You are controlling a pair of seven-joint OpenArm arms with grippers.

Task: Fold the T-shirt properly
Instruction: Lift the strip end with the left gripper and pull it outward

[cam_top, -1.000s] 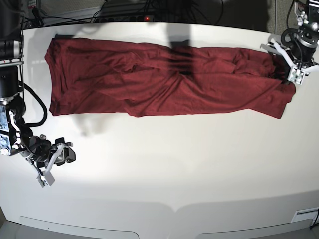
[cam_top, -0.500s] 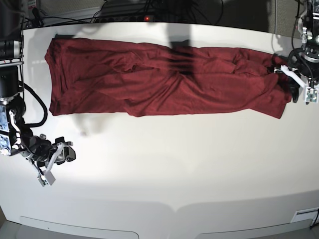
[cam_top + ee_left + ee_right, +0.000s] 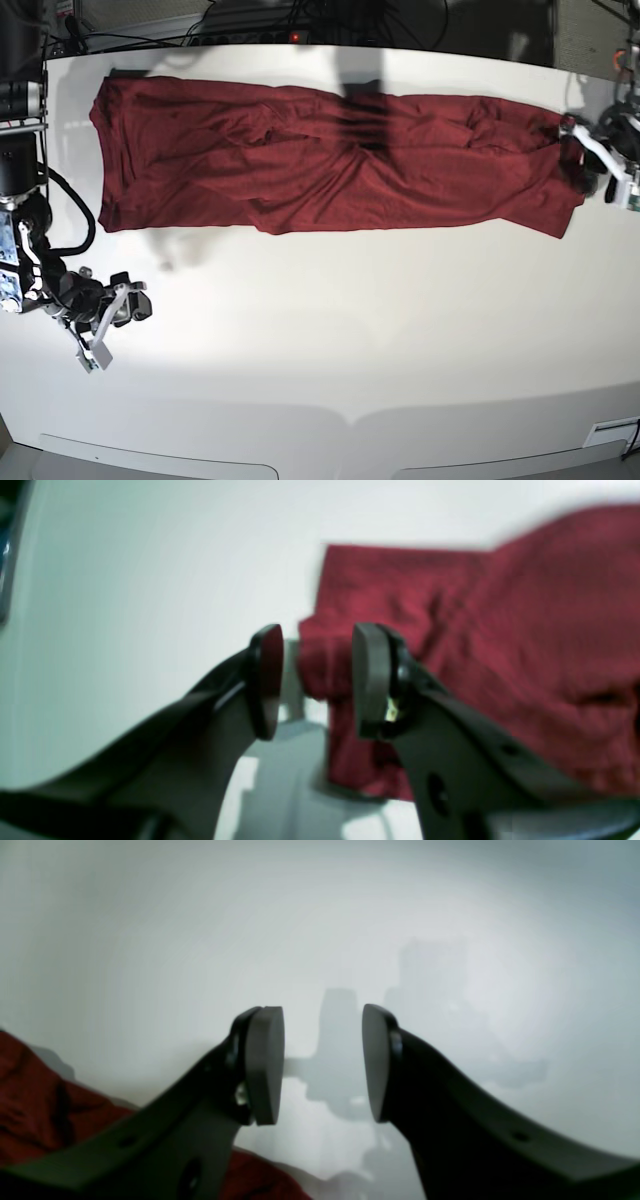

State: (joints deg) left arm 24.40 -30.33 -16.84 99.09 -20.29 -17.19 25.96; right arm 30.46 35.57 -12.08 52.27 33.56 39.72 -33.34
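White tabletop point(image 3: 330, 330) lay beneath the maroon long-sleeved shirt point(image 3: 300, 165), spread in a wrinkled band along its far side. Left gripper point(image 3: 317, 680) stood partly open at one end; right gripper point(image 3: 322, 1065), also partly open, hovered nearer the front.

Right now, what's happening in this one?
A two-armed robot is folding a dark red shirt, which lies in a long, creased band across the table. The left claw is open above one end of it, gripping nothing. The right claw is open too, away from the cloth.
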